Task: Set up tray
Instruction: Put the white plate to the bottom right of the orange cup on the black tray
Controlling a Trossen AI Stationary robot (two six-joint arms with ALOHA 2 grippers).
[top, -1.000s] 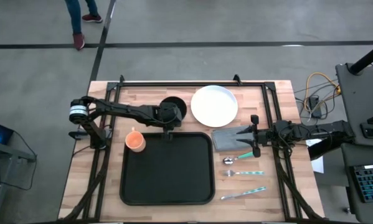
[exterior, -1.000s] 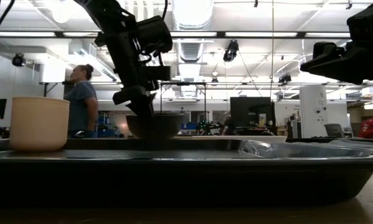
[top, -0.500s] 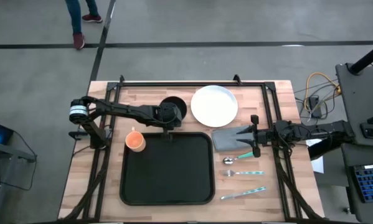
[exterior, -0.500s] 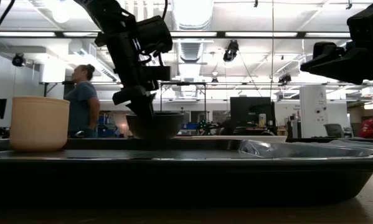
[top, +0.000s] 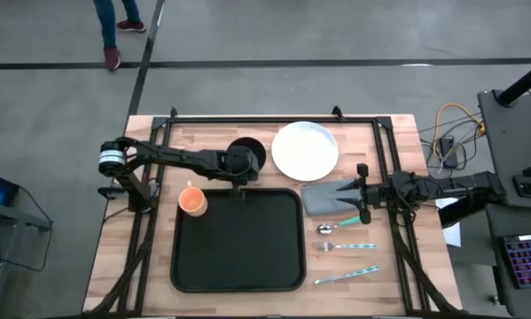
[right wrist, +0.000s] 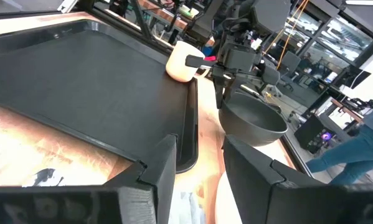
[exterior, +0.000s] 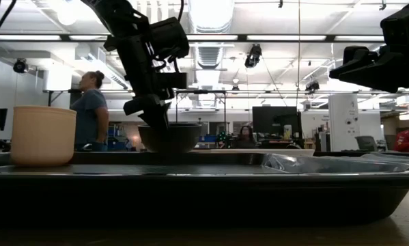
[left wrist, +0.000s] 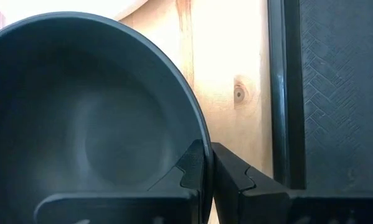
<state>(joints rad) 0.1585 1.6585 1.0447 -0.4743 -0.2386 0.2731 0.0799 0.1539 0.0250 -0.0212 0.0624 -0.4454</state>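
The black tray [top: 238, 239] lies flat at the table's middle, and an orange cup [top: 192, 199] stands at its far left corner. Just past the tray's far edge sits the dark bowl [top: 247, 152], beside the white plate [top: 305, 149]. My left gripper [top: 241, 175] is shut on the bowl's near rim. My right gripper [top: 364, 206] hovers open at the table's right, over the right edge of the grey napkin [top: 325, 198], and touches nothing. The low view shows the bowl [exterior: 168, 138] beyond the tray's rim. My left gripper [left wrist: 208, 149] pinches the bowl's rim [left wrist: 200, 132] on the side nearest the tray. One finger [left wrist: 191, 167] is inside the bowl and the other [left wrist: 233, 167] outside. The fingers point down from above. The bowl sits upright; I cannot tell whether its base is clear of the table.
A fork [top: 340, 223], a spoon [top: 345, 245] and a knife [top: 345, 276], all with teal handles, lie on the wood right of the tray. Dark frame rails [top: 385, 159] run along the table's sides. People stand in the room beyond the table.
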